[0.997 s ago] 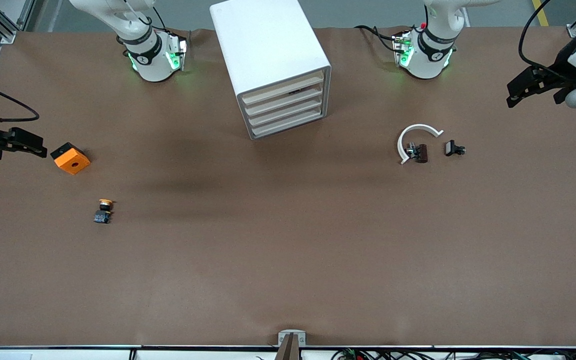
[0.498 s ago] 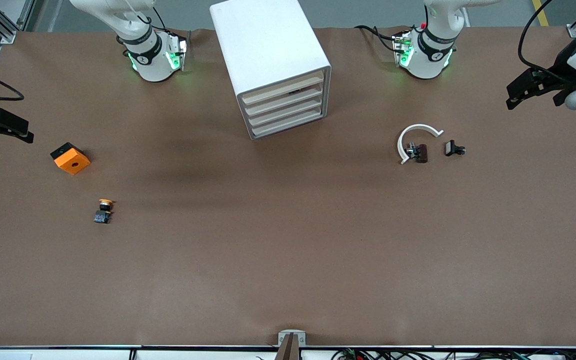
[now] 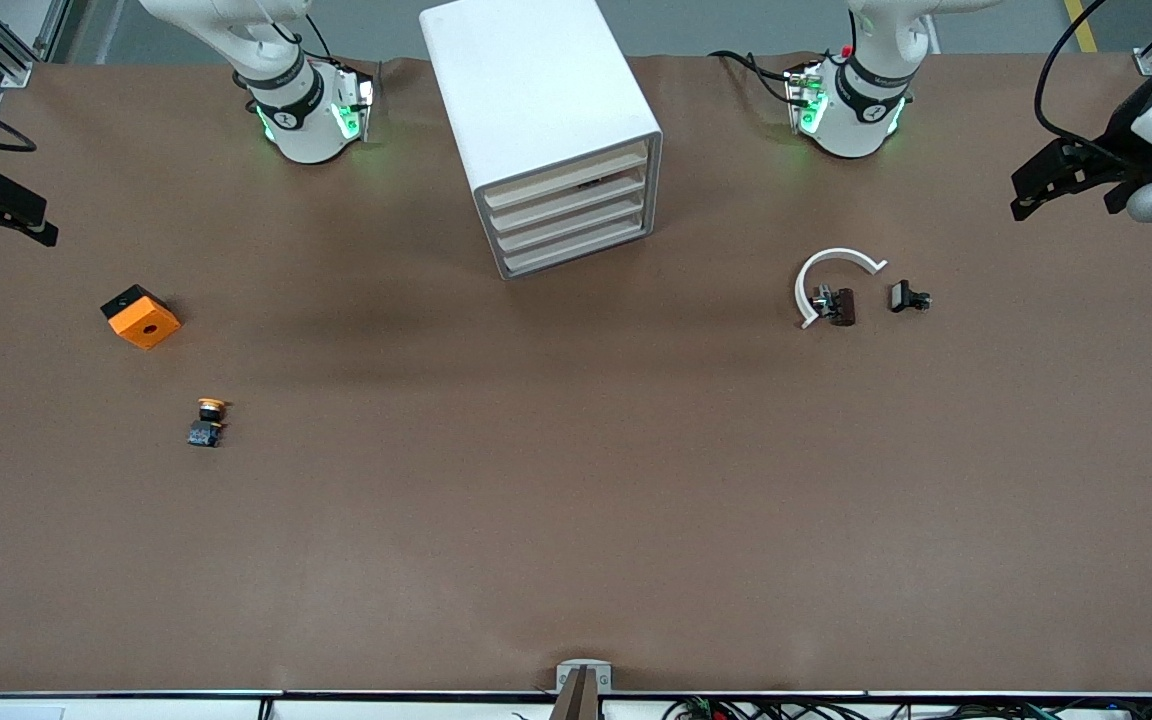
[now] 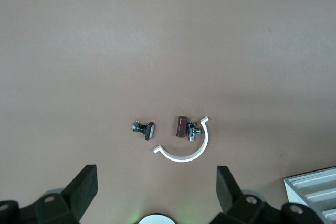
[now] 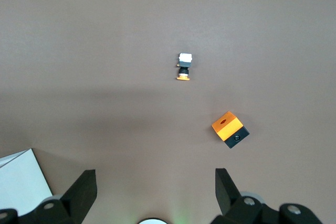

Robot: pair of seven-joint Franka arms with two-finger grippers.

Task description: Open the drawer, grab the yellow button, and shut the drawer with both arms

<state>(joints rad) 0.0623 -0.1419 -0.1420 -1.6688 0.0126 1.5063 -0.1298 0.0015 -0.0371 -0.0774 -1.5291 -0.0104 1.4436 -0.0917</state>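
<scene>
Brown matting covers the whole table (image 3: 576,520), seen from high up. At the frame's left edge, upper part, the right gripper (image 3: 11,210) hangs over the table's margin at the right arm's end; its wrist view shows the two black fingers (image 5: 81,192) spread wide with nothing between them. Below it in the frame sits an orange block (image 3: 141,317) with a hole in its top face and a black far end. Lower again, and nearer the front camera, lies the button (image 3: 206,422): a tiny piece with a round orange-yellow cap at one end of a black body, tipped on its side on the bare mat, well apart from the block. In the right wrist view the button (image 5: 184,66) also shows a pale end face away from the cap.

At top centre stands a white cabinet (image 3: 536,100) with four cream-fronted drawers; the top drawer (image 3: 566,172) is pushed in flush with the three beneath it.

Right of centre lie a white curved clip (image 3: 831,275), a small brown-and-metal part (image 3: 836,305) touching its inner side, and just beside them a small black piece (image 3: 908,297).

At the upper right edge the left gripper (image 3: 1036,190) hangs over the left arm's end of the table, fingers (image 4: 84,187) likewise wide apart and holding nothing.
</scene>
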